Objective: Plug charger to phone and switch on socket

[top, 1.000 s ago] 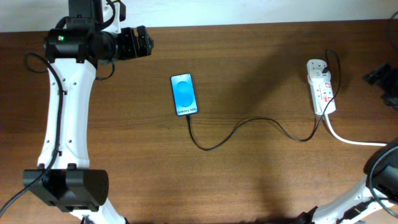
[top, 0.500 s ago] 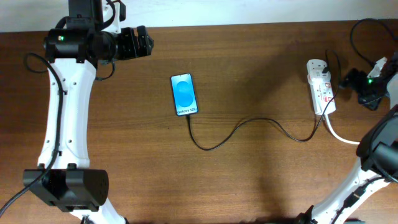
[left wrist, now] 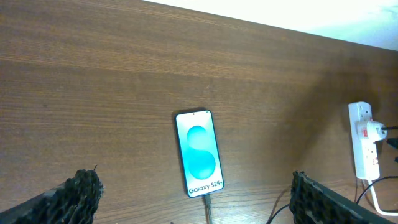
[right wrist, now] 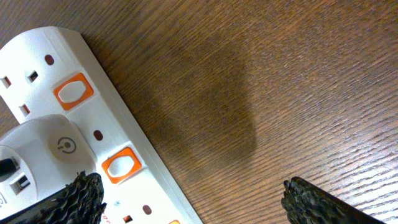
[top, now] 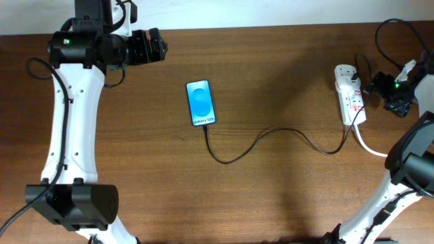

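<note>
The phone (top: pixel 201 102) lies flat mid-table, its blue screen lit. It also shows in the left wrist view (left wrist: pixel 199 152). The charger (top: pixel 271 133) is a thin black cable that curves from the phone's lower end to the socket (top: pixel 349 95); its plug tip (left wrist: pixel 207 202) sits at the phone's bottom edge. The socket is a white strip with orange-red switches (right wrist: pixel 121 165) and a white adapter plugged in. My left gripper (top: pixel 154 46) is open and empty, high at the back left (left wrist: pixel 193 183). My right gripper (top: pixel 375 87) is open, beside the socket's right edge (right wrist: pixel 193 190).
The socket's thick white cord (top: pixel 371 146) runs off to the right edge. The right arm's own black cable (top: pixel 386 34) loops above the socket. The table's back edge meets a white wall (top: pixel 271 10).
My right gripper has come in from the right edge and moved left, close up to the socket. The left arm, phone and charger have not moved.
</note>
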Tool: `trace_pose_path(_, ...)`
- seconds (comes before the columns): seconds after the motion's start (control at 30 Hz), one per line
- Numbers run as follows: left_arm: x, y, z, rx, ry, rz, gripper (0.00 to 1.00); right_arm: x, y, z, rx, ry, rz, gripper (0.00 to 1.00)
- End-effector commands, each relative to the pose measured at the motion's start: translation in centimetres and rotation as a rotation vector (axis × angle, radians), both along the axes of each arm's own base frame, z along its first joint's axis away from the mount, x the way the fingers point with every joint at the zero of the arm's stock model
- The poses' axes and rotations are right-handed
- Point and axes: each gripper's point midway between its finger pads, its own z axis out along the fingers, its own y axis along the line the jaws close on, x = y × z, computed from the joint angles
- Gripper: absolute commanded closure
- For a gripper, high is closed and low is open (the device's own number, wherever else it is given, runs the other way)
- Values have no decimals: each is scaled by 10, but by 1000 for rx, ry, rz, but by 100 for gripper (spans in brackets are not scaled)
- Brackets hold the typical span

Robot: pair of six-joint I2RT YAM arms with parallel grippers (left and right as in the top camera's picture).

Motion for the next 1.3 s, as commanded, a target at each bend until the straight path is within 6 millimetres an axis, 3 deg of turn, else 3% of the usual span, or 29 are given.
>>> trace_pose_path(0.0,1,1,-1,15,-2,-9,1,1,9,-23,9,39,28,6)
trace_pose_path(0.13,1,1,-1,15,-2,-9,0,-1,10,-36,22,59,29,6)
trace_pose_path(0.47,1,1,-2,15,-2,-9,1,9,30,-36,19,58,73,6)
trace_pose_path(1.03,1,1,-1,15,-2,-9,0,-1,35,-38,42,100,74,6)
trace_pose_path(1.13,1,1,-1,15,-2,-9,1,-4,18,-36,-10,118,27,12)
trace_pose_path(1.27,1,1,-1,15,-2,-8,0,-13,-32,8,-98,116,-113,12)
